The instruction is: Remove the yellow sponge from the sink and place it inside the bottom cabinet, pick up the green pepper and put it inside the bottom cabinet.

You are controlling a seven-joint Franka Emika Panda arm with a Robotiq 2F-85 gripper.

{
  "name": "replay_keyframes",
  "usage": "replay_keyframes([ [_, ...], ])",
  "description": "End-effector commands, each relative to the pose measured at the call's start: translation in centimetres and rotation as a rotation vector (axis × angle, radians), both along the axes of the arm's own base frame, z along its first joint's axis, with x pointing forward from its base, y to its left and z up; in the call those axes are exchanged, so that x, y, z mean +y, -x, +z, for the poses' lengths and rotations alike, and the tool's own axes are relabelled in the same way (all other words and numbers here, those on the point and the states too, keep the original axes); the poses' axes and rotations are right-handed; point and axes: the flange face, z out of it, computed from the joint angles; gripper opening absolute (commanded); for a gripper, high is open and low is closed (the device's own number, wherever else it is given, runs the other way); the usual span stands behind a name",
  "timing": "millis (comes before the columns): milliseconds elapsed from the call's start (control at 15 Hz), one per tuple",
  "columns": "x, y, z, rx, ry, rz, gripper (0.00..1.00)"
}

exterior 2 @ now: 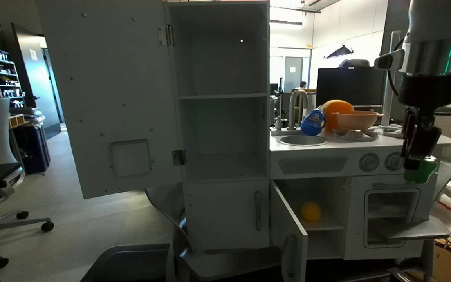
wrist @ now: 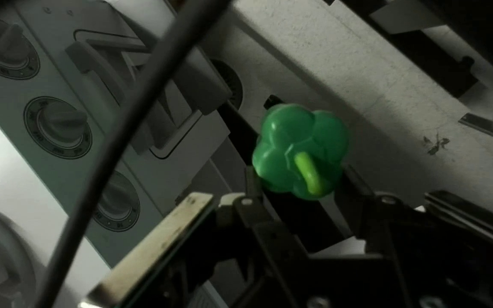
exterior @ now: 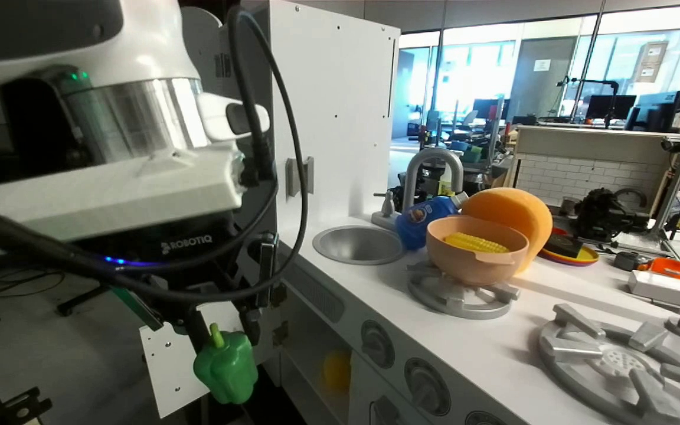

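My gripper (exterior: pixel 225 332) is shut on the green pepper (exterior: pixel 228 370). The fingers press its two sides, and it hangs in the air in front of the play kitchen. In the wrist view the pepper (wrist: pixel 291 141) sits between the fingertips with its light green stem toward the camera. In an exterior view the pepper (exterior 2: pixel 424 171) hangs in front of the oven, right of the open bottom cabinet (exterior 2: pixel 329 224). A round yellow thing (exterior 2: pixel 311 212), likely the sponge, rests on the shelf inside that cabinet. The sink (exterior: pixel 356 245) is set in the white counter.
The bottom cabinet's door (exterior 2: pixel 286 227) stands open and juts forward. The oven door (exterior 2: pixel 417 229) is shut. A blue bottle (exterior: pixel 415 227), an orange bowl (exterior: pixel 476 262) with corn and a large orange thing (exterior: pixel 520 215) stand on the counter. A tall cabinet door (exterior 2: pixel 116 94) hangs open.
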Motion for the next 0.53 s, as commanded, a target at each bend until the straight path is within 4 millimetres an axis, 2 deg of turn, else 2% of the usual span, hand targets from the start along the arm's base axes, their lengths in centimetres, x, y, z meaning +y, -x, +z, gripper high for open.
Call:
replay_keyframes([
  [0,0.0,-0.5,-2.4,-0.098,-0.019,-0.027,0.22],
  [133,0.9,-1.0,-2.6,-0.139,-0.015,-0.032,0.22],
  [200,0.6,-1.1,-3.8,-0.154,-0.021,-0.032,0.22],
  [333,1.6,-1.7,-3.7,-0.186,-0.012,-0.036,0.22],
  [467,1.5,-2.7,-4.9,-0.229,-0.023,-0.035,0.22],
])
